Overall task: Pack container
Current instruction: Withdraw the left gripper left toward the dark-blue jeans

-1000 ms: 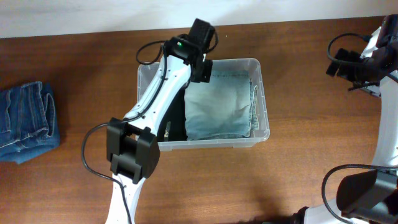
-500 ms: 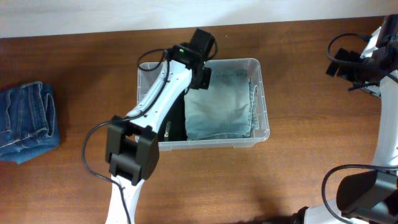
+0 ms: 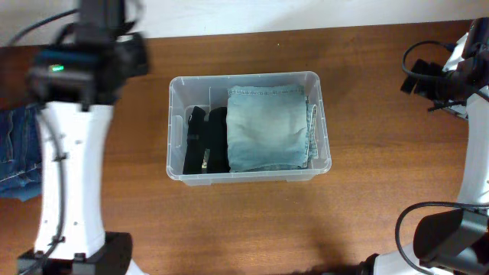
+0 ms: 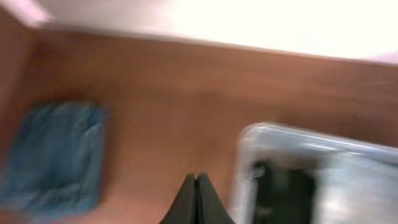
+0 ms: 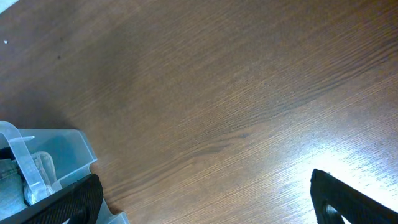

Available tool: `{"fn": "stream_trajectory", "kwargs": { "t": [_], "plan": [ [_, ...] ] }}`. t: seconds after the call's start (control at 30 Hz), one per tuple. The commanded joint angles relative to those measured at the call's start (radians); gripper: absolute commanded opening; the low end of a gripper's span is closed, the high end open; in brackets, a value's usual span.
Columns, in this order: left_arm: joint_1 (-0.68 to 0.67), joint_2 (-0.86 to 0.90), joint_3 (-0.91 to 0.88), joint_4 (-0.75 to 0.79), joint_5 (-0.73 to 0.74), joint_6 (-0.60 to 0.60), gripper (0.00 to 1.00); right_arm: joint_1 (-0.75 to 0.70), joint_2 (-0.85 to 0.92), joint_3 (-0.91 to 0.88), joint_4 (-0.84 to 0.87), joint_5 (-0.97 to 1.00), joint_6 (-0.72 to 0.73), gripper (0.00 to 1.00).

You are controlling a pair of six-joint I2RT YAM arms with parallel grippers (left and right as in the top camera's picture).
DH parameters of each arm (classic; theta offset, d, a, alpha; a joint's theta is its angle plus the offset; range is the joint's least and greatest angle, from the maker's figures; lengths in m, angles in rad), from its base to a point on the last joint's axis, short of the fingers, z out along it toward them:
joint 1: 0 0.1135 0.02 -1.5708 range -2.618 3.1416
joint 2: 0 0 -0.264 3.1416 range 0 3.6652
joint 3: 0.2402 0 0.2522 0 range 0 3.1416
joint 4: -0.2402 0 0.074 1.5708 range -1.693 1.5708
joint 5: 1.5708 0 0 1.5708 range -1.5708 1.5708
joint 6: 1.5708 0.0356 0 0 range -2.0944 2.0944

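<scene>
Note that the left arm [image 3: 72,153] has left the container [image 3: 174,130] and now stands over the left part of the table [image 3: 367,214], to the right of the folded blue jeans [image 3: 14,153] lying there. In the blurred left wrist view, you see the left gripper [image 4: 196,178] with its 2 fingers pressed tip to tip and nothing between them. The container sits at the middle of the table, between the 2 arms. Inside it, a black garment [image 3: 205,141] lies along the left wall and a folded light denim piece [image 3: 267,126] fills the rest, the 2 touching. At the far right, the right gripper [image 5: 205,208] hangs over bare wood with its fingers spread wide and nothing held; a container corner shows at lower left.
</scene>
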Motion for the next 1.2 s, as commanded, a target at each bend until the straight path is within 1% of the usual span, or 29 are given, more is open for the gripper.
{"fn": "stream_trajectory", "kwargs": {
  "t": [0.0, 0.2, 0.3, 0.33, 0.37, 0.47, 0.5, 0.53, 0.6, 0.67, 0.7, 0.73, 0.83, 1.0, 1.17],
  "plan": [
    [0.101, 0.063, -0.03, -0.051, -0.073, 0.016, 0.01, -0.003, -0.005, 0.006, -0.001, 0.008, -0.007, 0.99],
    [0.236, 0.102, -0.076, -0.097, -0.078, 0.017, 0.01, -0.003, -0.005, 0.006, 0.0, 0.008, -0.007, 0.99],
    [0.29, 0.124, -0.102, -0.116, -0.167, 0.037, 0.01, -0.003, -0.005, 0.006, -0.001, 0.008, -0.007, 0.99],
    [0.303, 0.13, -0.108, -0.116, -0.191, 0.056, 0.08, -0.003, -0.005, 0.006, 0.0, 0.008, -0.007, 0.99],
    [0.318, 0.135, -0.116, -0.116, -0.197, 0.072, 0.25, -0.003, -0.005, 0.006, 0.0, 0.008, -0.007, 0.98],
    [0.354, 0.158, -0.141, -0.105, -0.196, 0.074, 0.38, -0.003, -0.005, 0.006, 0.0, 0.008, -0.007, 0.99],
    [0.364, 0.168, -0.147, -0.1, -0.196, 0.092, 0.44, -0.003, -0.005, 0.006, -0.001, 0.008, -0.007, 0.99],
    [0.372, 0.177, -0.152, -0.097, -0.196, 0.116, 0.53, -0.003, -0.005, 0.006, 0.0, 0.008, -0.007, 0.99],
    [0.389, 0.2, -0.162, -0.097, -0.196, 0.155, 0.82, -0.003, -0.005, 0.006, 0.0, 0.008, -0.007, 0.99],
    [0.407, 0.218, -0.173, -0.085, -0.192, 0.155, 0.87, -0.003, -0.005, 0.006, -0.001, 0.008, -0.007, 0.98],
    [0.414, 0.227, -0.179, -0.074, -0.184, 0.156, 0.96, -0.003, -0.005, 0.006, 0.0, 0.008, -0.007, 0.99],
    [0.421, 0.238, -0.186, -0.058, -0.154, 0.185, 0.99, -0.003, -0.005, 0.006, 0.0, 0.008, -0.007, 0.99],
    [0.441, 0.268, -0.215, -0.019, -0.054, 0.301, 0.99, -0.003, -0.005, 0.006, -0.001, 0.008, -0.007, 0.98],
    [0.466, 0.315, -0.282, 0.039, -0.063, 0.357, 0.99, -0.003, -0.005, 0.006, 0.0, 0.008, -0.007, 0.99],
    [0.484, 0.349, -0.371, 0.124, -0.124, 0.415, 0.99, -0.003, -0.005, 0.006, -0.001, 0.008, -0.007, 0.99]
  ]
}}
